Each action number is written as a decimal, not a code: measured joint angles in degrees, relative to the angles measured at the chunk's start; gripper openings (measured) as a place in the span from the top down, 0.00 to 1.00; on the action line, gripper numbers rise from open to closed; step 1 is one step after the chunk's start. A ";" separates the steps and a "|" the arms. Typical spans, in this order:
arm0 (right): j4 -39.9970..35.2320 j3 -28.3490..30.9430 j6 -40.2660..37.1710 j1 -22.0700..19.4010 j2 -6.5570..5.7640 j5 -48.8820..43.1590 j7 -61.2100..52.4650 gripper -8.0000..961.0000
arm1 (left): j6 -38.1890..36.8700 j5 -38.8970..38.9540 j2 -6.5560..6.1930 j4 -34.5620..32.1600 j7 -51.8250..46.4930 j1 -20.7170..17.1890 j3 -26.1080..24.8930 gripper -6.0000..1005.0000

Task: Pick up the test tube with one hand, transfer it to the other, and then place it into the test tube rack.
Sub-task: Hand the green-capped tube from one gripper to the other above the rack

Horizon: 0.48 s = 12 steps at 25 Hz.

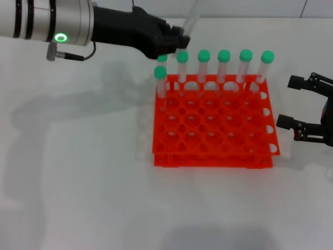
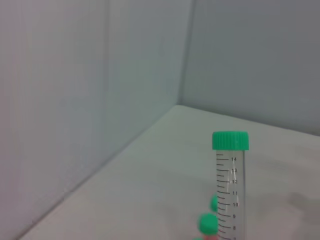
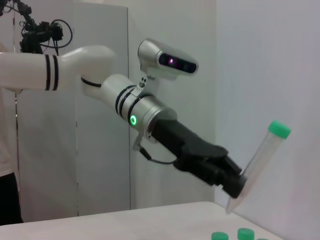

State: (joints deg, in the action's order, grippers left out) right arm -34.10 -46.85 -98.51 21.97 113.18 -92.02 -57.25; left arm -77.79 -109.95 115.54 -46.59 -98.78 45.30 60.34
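Note:
My left gripper, on the silver-white arm with the green ring, is shut on a clear test tube and holds it tilted above the back left corner of the orange-red rack. The right wrist view shows this gripper gripping the tube near its pointed bottom, green cap uppermost. The left wrist view shows the held tube upright with graduation marks. My right gripper is open and empty to the right of the rack.
Several green-capped tubes stand in the rack's back row, and one stands in the second row at the left. Most rack holes are empty. The rack stands on a white table.

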 joint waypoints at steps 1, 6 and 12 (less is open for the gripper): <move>0.00 0.00 0.00 0.00 -0.02 0.04 -0.02 0.09 | -0.85 0.03 -0.40 2.28 1.66 0.73 -0.64 0.77; -0.01 -0.01 -0.02 0.32 -0.25 0.08 -0.78 0.09 | -4.96 -0.30 -1.66 10.59 10.47 3.86 -1.56 0.76; -0.42 -0.09 -0.46 1.41 -1.39 0.04 -6.56 0.09 | -7.30 -1.86 -1.52 11.56 12.73 4.37 -1.25 0.76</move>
State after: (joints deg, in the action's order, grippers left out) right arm -34.52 -46.94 -98.97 23.37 111.79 -91.98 -63.82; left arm -85.09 -111.81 114.02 -35.03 -86.05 49.68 59.10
